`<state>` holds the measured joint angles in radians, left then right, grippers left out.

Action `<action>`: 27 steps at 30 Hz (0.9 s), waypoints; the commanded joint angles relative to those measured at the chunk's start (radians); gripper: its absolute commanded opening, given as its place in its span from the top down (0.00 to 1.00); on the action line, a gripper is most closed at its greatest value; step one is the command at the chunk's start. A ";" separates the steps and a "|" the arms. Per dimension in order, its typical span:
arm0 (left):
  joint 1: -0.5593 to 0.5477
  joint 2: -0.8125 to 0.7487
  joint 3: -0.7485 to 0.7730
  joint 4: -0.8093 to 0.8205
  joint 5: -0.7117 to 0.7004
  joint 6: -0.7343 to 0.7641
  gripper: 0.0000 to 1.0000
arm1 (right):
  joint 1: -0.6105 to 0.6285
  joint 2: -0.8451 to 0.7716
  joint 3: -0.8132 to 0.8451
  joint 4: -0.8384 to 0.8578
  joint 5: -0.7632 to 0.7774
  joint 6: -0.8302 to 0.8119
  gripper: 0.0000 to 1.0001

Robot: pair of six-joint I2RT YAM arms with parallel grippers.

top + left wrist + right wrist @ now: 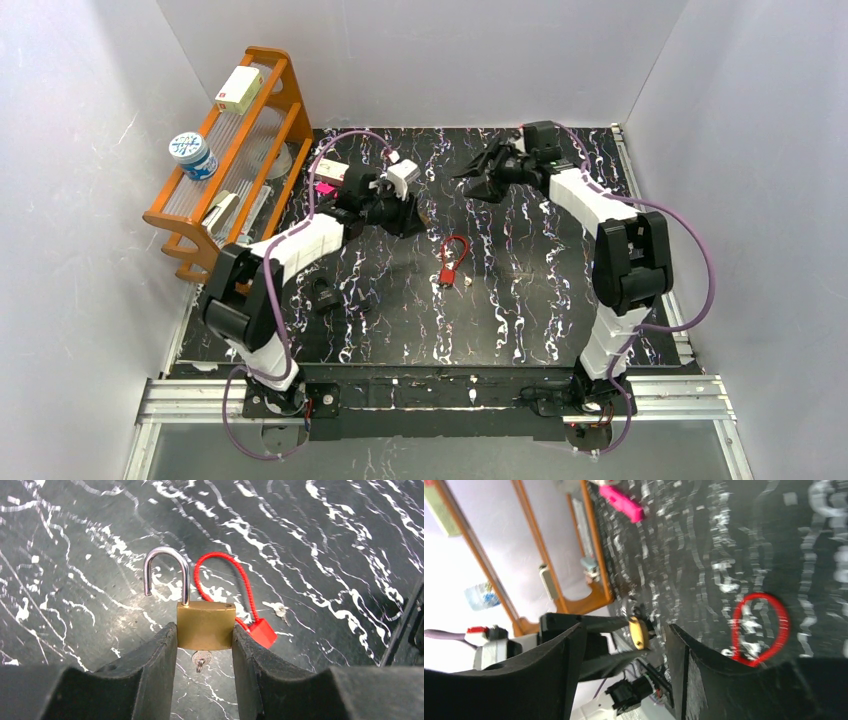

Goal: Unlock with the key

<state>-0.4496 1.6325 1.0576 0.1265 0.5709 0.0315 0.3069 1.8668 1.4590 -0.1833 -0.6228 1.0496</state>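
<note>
My left gripper point(204, 632) is shut on a brass padlock point(205, 625), gripping its body by both sides above the table. The steel shackle point(165, 555) stands swung open, free at its left end. A small silver key point(201, 659) sits in the keyhole on the lock's underside, between my fingers point(160, 655). In the top view the left gripper point(418, 215) is at mid-table. My right gripper point(470, 175) is open and empty, a short way to the right and farther back. Its wrist view shows the padlock point(639, 632) beyond its spread jaws.
A red cable seal point(452, 262) lies on the black marbled mat just in front of the padlock, with a small silver piece point(280, 610) beside it. A small black object point(327, 293) lies near the left. An orange rack point(240, 150) with a box and tub stands far left.
</note>
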 commanded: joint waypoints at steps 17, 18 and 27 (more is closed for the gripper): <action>-0.003 0.587 0.754 -0.525 -0.633 -0.357 0.91 | -0.129 -0.142 -0.158 -0.205 0.118 -0.190 0.41; -0.003 0.602 0.769 -0.530 -0.636 -0.368 0.90 | -0.129 -0.141 -0.156 -0.209 0.116 -0.201 0.42; -0.003 0.644 0.779 -0.540 -0.571 -0.348 0.58 | -0.129 -0.175 -0.189 -0.223 0.116 -0.238 0.42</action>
<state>-0.4488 2.2803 1.8233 -0.3687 -0.0170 -0.3256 0.1787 1.7554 1.2877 -0.4023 -0.5022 0.8398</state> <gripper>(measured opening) 0.376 0.581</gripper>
